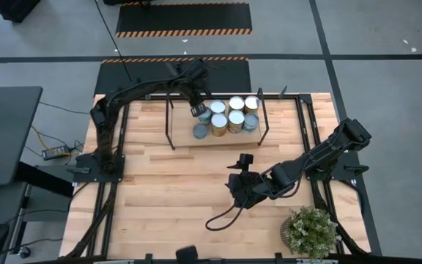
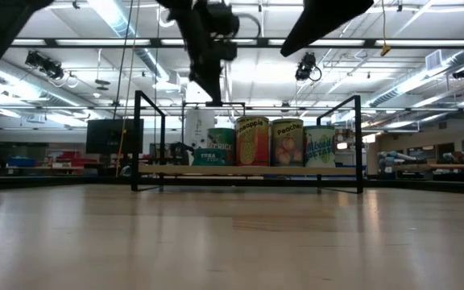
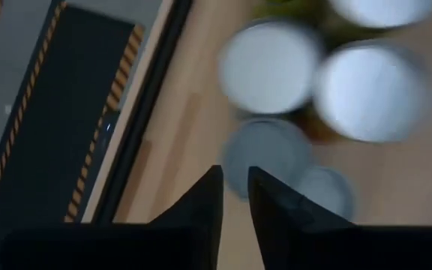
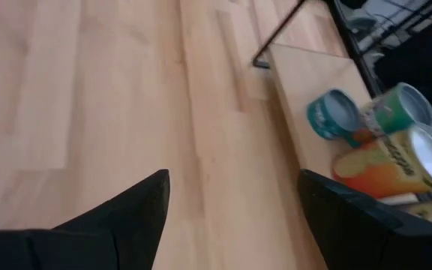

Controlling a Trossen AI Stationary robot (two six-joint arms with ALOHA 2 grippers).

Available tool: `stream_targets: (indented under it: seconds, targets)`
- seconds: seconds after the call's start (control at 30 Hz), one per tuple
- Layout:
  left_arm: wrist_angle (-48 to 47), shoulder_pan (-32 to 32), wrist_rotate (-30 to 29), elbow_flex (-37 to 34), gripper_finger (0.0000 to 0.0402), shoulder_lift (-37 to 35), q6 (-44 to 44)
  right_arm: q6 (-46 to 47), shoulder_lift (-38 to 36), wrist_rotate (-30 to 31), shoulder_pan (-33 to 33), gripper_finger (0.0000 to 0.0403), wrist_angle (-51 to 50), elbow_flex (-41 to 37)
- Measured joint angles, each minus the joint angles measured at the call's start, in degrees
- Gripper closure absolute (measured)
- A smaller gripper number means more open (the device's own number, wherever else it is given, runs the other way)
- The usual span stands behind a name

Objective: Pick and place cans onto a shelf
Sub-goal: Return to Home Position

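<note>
The left hand (image 3: 235,171) hangs just above the cans (image 1: 229,116), at the 9 o'clock edge of the cluster. Its fingers are almost together, with only a slit between them and nothing in it. The cans stand packed together on the shelf (image 1: 182,123), toward its 3 o'clock half, at 12 o'clock on the worktop (image 1: 167,191). The right hand (image 4: 233,176) hangs well above the worktop at 6 o'clock from the shelf, spread wide and empty. Every can in view is on the shelf, so placing looks finished and the step in hand is likely pulling back to rest. The left arm should lift straight up first, clear of the can tops and the shelf, before swinging toward 9 o'clock.
</note>
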Motion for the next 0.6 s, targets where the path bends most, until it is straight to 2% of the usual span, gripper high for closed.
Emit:
stream_targets:
  seconds: [0.3, 0.5, 0.6]
  targets:
    - [-6.41, -11.19, 0.61, 0.00, 0.0351, -6.57, -0.09, 0.31, -0.91, 0.51, 0.63, 0.0103, -4.56, -2.20]
    - [-11.24, -18.71, -0.20, -0.47, 0.0351, -10.13, -2.74, 2.88, -7.88, 0.56, 1.91, 0.0103, -3.16, -8.60]
    - [-8.13, -21.65, -1.73, -5.30, 0.0351, -13.28, -4.43, 3.00, -12.10, -0.55, 2.09, 0.0103, 2.10, -13.09]
